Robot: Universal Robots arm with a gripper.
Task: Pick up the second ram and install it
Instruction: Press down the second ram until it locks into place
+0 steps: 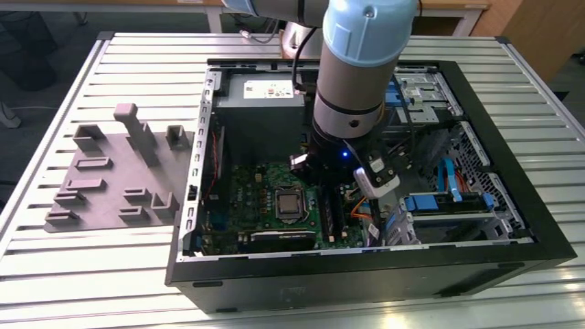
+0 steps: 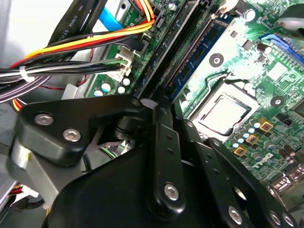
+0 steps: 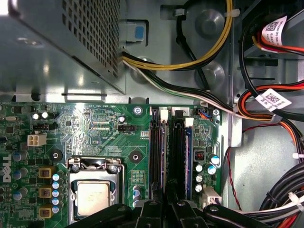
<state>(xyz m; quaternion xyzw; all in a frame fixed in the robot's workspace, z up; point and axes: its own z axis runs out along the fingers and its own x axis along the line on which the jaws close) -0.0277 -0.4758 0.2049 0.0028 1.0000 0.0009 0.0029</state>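
Now, computer case [image 1: 512, 226]: open on the surface [image 1: 109, 274], holding the green board [image 3: 99, 128].
Pincer [image 3: 166, 205]: over the memory slots [image 3: 173, 152]; grip state unclear.

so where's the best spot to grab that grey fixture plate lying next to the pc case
Probably the tall post near the back of the grey fixture plate, approached from straight above. The plate lies flat on the slatted table, so its thin edges look hard to get under. The post stands upright well above the low blocks, and its narrow sides suit a pinch.
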